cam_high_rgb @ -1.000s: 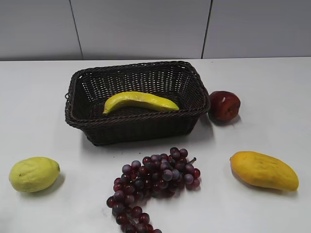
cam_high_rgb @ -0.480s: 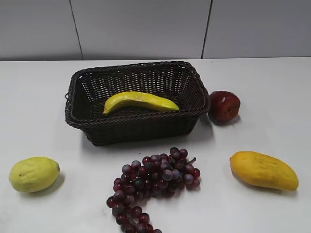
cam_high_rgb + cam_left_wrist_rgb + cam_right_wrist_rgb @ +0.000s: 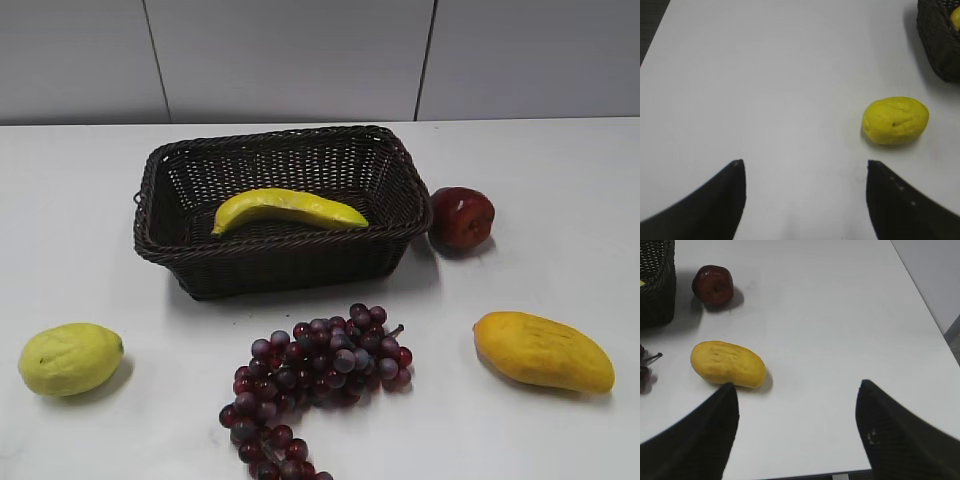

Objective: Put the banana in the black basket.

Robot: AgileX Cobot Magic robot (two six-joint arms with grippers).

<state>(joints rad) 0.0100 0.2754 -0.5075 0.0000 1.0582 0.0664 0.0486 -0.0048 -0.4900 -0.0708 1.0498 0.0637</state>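
The banana (image 3: 288, 209), long, curved and yellow, lies inside the black basket (image 3: 285, 260), a dark woven wicker basket at the middle back of the table. A corner of the basket also shows in the left wrist view (image 3: 940, 45) and in the right wrist view (image 3: 655, 290). Neither gripper shows in the exterior view. My left gripper (image 3: 805, 167) is open and empty above bare table, left of the lemon. My right gripper (image 3: 797, 387) is open and empty above bare table, right of the mango.
A yellow-green lemon (image 3: 70, 358) lies at the front left, also in the left wrist view (image 3: 895, 120). Purple grapes (image 3: 315, 375) lie in front of the basket. A mango (image 3: 543, 351) (image 3: 727, 364) lies front right. A red apple (image 3: 462, 217) (image 3: 713, 285) sits beside the basket.
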